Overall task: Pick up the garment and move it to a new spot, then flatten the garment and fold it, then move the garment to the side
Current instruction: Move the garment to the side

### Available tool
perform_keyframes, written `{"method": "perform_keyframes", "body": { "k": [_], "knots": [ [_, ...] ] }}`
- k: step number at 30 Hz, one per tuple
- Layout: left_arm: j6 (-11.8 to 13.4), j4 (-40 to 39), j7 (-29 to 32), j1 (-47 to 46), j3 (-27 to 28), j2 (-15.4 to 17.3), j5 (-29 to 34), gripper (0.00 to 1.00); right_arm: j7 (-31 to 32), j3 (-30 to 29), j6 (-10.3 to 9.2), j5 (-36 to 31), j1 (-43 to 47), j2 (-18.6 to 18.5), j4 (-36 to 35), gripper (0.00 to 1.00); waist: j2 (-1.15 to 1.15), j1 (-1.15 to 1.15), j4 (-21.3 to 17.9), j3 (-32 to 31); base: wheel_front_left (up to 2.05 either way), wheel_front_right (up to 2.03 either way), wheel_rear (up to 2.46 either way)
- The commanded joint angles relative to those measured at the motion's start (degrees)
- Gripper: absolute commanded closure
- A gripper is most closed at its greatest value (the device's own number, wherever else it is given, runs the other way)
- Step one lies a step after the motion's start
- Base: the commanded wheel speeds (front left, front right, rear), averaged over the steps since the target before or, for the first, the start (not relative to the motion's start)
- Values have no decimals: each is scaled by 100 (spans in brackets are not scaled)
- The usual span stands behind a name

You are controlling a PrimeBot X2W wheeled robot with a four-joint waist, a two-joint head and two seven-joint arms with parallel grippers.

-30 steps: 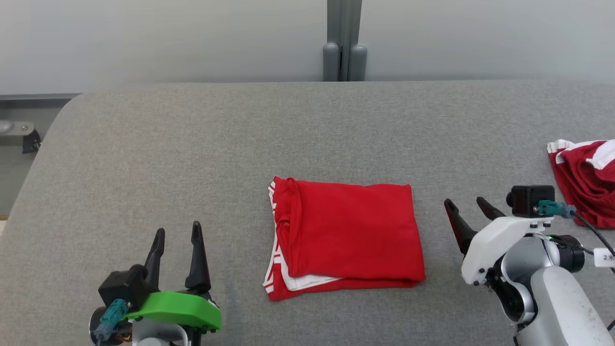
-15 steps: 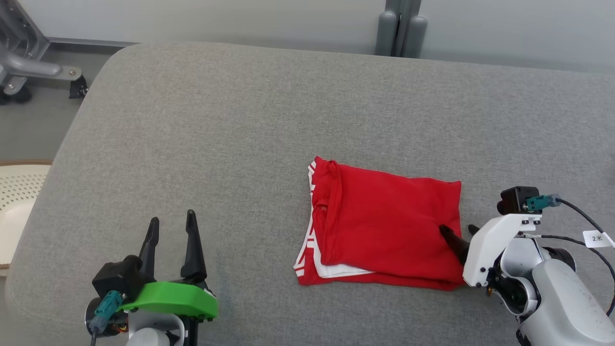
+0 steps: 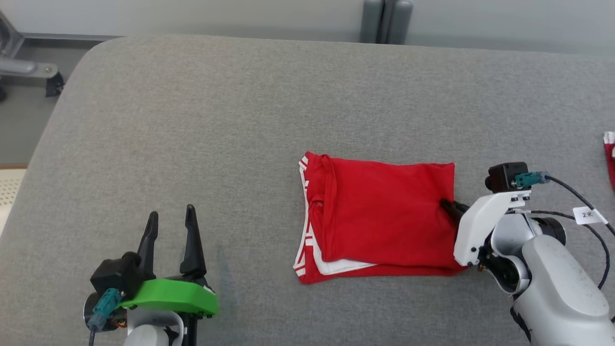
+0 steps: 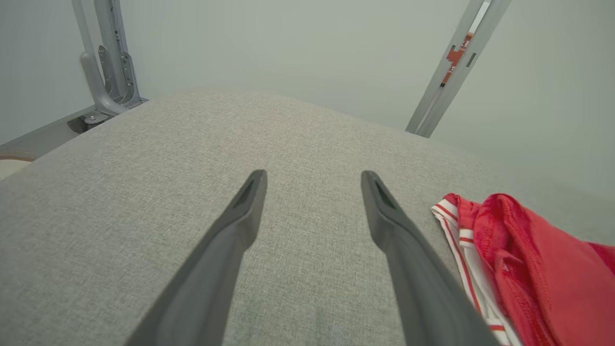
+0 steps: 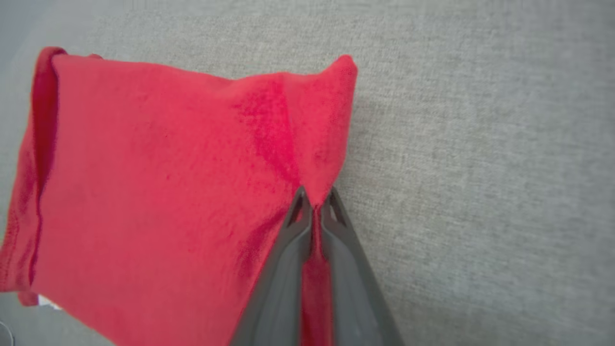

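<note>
The right gripper (image 5: 314, 207) is pinching the right edge of the folded red garment (image 3: 379, 216), which is lying on the grey pad (image 3: 192, 120). The left gripper (image 3: 171, 212) is standing wide open, holding nothing, left of it.

Folded garment (image 3: 384, 216) lies on counter (image 3: 240, 120), right of centre, in the near half. At its right edge, touching it: right hand (image 3: 450, 205). Over the near-left part of counter: left hand (image 3: 171, 211), left of garment and well apart from it. On counter, well to the right: second cloth (image 3: 610, 158). Behind counter's far edge: post (image 3: 387, 19). Beyond its far-left corner: metal frame (image 3: 29, 72).
</note>
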Motion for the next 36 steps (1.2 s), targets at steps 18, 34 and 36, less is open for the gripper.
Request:
{"method": "perform_keyframes", "body": {
  "k": [18,34,36],
  "knots": [
    [20,-505,394,-493,-221,376,326,0,-418,-377,-8,79,-282,-89,-310,100,0,0,-3419,771,0,0,0],
    [128,-749,567,-513,-248,508,329,0,-1078,-412,-8,-73,-586,-97,-114,100,0,0,-3247,813,0,0,0],
    [124,-735,526,-509,-258,477,301,0,-1039,-391,-8,-142,-744,-206,-121,100,0,0,-3048,797,0,0,0]
  ]
}}
